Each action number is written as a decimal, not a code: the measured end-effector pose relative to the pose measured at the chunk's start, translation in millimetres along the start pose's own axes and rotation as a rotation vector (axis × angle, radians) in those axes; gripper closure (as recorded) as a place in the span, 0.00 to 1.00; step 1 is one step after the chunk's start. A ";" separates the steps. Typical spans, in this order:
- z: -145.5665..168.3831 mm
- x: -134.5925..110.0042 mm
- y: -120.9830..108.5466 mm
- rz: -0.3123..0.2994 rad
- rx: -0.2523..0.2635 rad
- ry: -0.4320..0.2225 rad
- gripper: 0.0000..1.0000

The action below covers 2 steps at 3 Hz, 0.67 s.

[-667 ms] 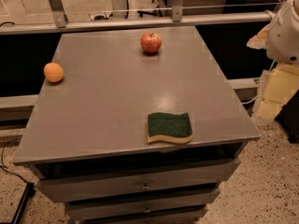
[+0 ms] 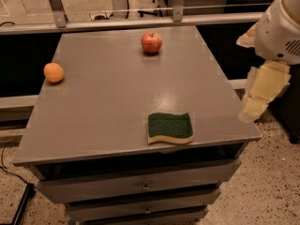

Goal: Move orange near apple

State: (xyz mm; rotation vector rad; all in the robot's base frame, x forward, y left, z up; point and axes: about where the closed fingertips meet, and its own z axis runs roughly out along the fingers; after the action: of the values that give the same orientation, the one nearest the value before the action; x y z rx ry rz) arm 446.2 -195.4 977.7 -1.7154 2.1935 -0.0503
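Observation:
The orange point(image 2: 54, 72) is a small plain round fruit at the left edge of the grey table point(image 2: 108, 102). The red apple point(image 2: 151, 42) with a short dark stem stands near the table's far edge, right of the middle. The two fruits are far apart. My gripper point(image 2: 261, 92), pale yellow under the white arm point(image 2: 281, 27), hangs off the table's right side, beyond its right edge. It is far from both fruits and holds nothing that I can see.
A green sponge with a yellow underside point(image 2: 170, 128) lies near the table's front edge. Drawers point(image 2: 145, 186) sit under the tabletop. A metal rail point(image 2: 117, 22) runs behind the table. The floor is speckled.
My gripper has shifted slightly to the left, towards the table's right edge. The orange, apple and sponge have not moved.

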 end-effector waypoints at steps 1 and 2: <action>21.7 -55.9 -7.7 -0.024 -0.023 -0.105 0.00; 52.6 -124.2 -19.5 -0.043 -0.047 -0.209 0.00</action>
State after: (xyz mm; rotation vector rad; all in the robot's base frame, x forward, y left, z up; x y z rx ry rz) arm 505.1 -73.2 964.6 -1.7088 2.0209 0.1637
